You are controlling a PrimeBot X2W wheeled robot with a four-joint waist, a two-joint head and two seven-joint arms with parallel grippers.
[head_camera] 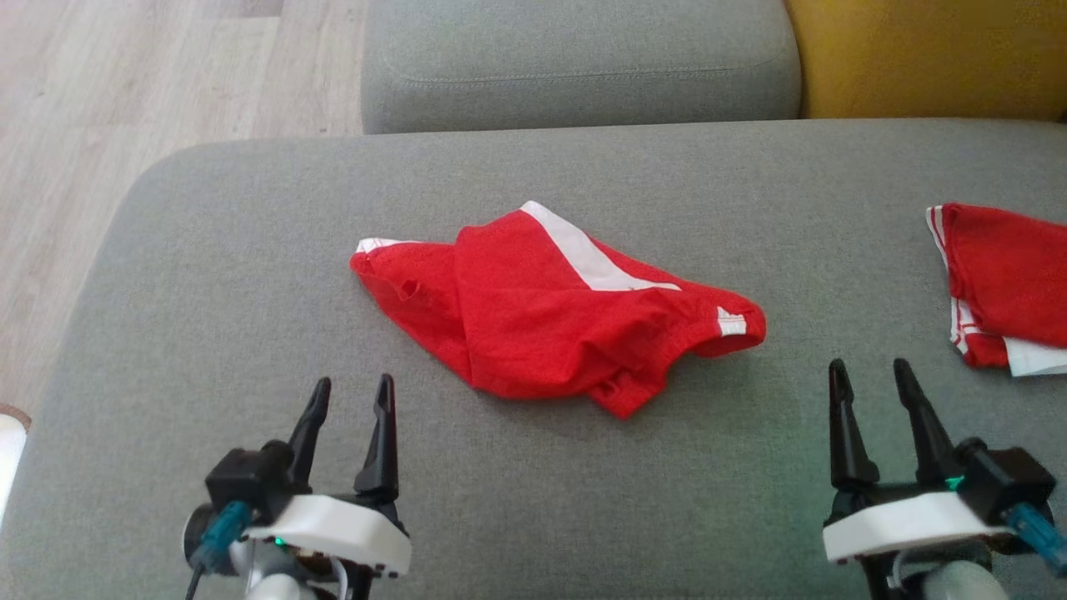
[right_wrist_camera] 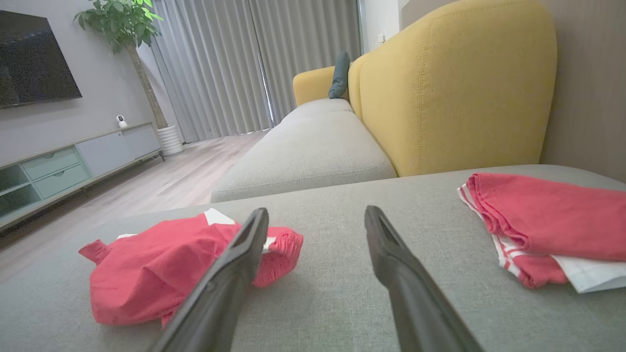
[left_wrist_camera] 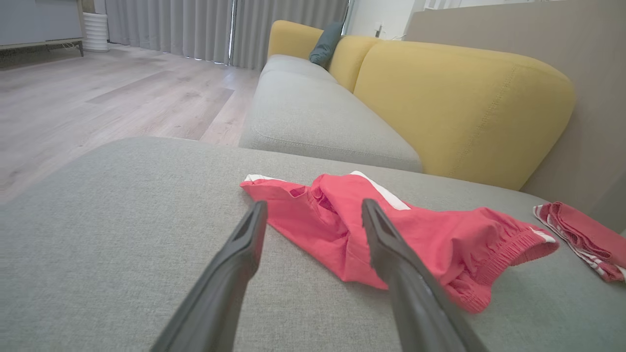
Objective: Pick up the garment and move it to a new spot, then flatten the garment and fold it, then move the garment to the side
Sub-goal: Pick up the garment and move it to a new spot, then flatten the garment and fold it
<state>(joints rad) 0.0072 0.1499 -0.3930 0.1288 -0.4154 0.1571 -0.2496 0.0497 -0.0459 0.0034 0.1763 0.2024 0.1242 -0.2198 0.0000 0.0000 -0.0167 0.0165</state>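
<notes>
One folded cloth [head_camera: 1013, 279], right of the garment [head_camera: 542, 317], is cropped.

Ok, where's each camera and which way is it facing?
Head view: on head, down at red garment on grey cushion; left end effector, right end effector below.
Left wrist view: on that wrist, along its fingers at the garment.
Right wrist view: same, fingers aimed between garment and folded pile.
All three share both cloths.
</notes>
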